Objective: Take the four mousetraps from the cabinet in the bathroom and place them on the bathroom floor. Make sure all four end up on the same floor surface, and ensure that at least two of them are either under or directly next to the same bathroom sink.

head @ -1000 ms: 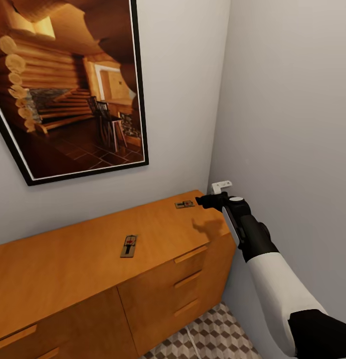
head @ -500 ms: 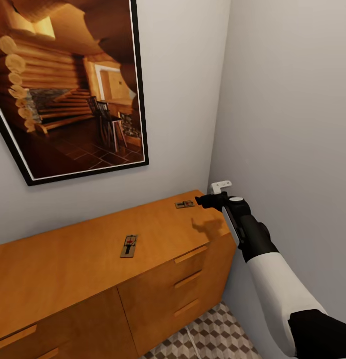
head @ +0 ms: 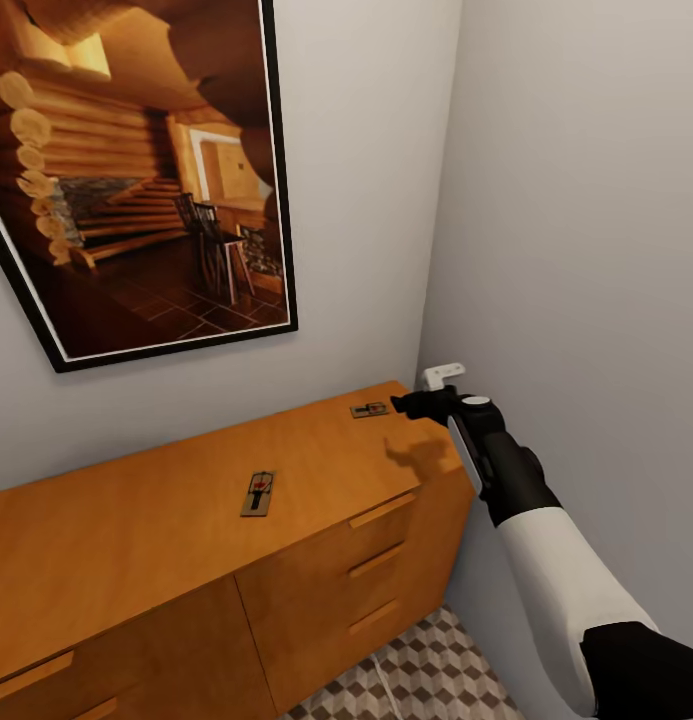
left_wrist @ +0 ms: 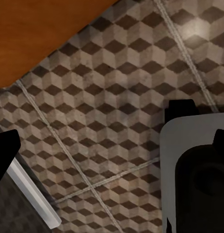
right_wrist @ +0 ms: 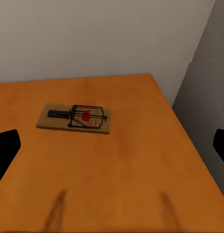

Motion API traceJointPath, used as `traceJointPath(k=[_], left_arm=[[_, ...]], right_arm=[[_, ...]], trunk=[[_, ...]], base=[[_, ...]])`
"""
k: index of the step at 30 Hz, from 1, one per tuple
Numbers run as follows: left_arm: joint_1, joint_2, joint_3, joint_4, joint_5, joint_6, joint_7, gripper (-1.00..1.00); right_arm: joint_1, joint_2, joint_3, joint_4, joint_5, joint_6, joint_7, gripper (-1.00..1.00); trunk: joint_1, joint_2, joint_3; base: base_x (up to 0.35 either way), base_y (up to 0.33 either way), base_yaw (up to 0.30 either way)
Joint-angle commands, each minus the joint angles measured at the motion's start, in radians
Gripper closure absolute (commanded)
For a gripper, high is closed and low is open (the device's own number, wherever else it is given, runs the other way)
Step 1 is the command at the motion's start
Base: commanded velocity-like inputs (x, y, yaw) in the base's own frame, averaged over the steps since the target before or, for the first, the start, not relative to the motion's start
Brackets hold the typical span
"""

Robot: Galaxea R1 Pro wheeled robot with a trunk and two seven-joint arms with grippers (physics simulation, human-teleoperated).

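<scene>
Home: framed picture (head: 136, 180), wooden cabinet (head: 186, 520), tiled floor (head: 426, 670).

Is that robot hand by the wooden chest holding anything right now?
No. The right gripper is open and empty, hovering short of the small tan wooden mousetrap on the orange-brown cabinet.

Framed picture (head: 136, 175) hanging tilted on pale grey wall (head: 366, 150), black frame enclosing log-cabin interior scene with warm orange tones. Adjoining grey side wall (head: 586, 220) meeting first wall at vertical corner. Small white bracket-like fitting (head: 441, 374) projecting near that corner, part of robot's right wrist; exact type not discernible.
</scene>
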Motion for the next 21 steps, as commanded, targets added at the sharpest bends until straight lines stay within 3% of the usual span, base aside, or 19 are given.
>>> traceJointPath(k=[1, 7, 15, 21], left_arm=[[-0.001, -0.001, -0.008, 0.003, 0.008, -0.004, 0.0, -1.0], [-0.001, -0.001, -0.008, 0.003, 0.009, -0.004, 0.0, -1.0], [-0.001, 0.001, -0.008, 0.003, 0.009, -0.004, 0.0, -1.0], [-0.001, 0.001, -0.008, 0.003, 0.009, -0.004, 0.0, -1.0]], right_arm=[[-0.001, -0.001, -0.001, -0.001, 0.011, 0.004, 0.029, -1.0], [0.0, -0.004, -0.002, 0.021, 0.016, 0.001, 0.114, -1.0], [-0.001, -0.019, -0.002, 0.062, 0.07, -0.083, 0.19, -1.0], [-0.001, -0.033, -0.002, 0.07, 0.091, -0.096, 0.248, -1.0]], trunk=[[0.0, -0.001, -0.001], [0.0, -0.001, -0.001], [0.0, -0.001, -0.001], [0.0, -0.001, -0.001]], base=[[0.0, 0.0, 0.0], [0.0, 0.0, 0.0], [0.0, 0.0, 0.0], [0.0, 0.0, 0.0]])
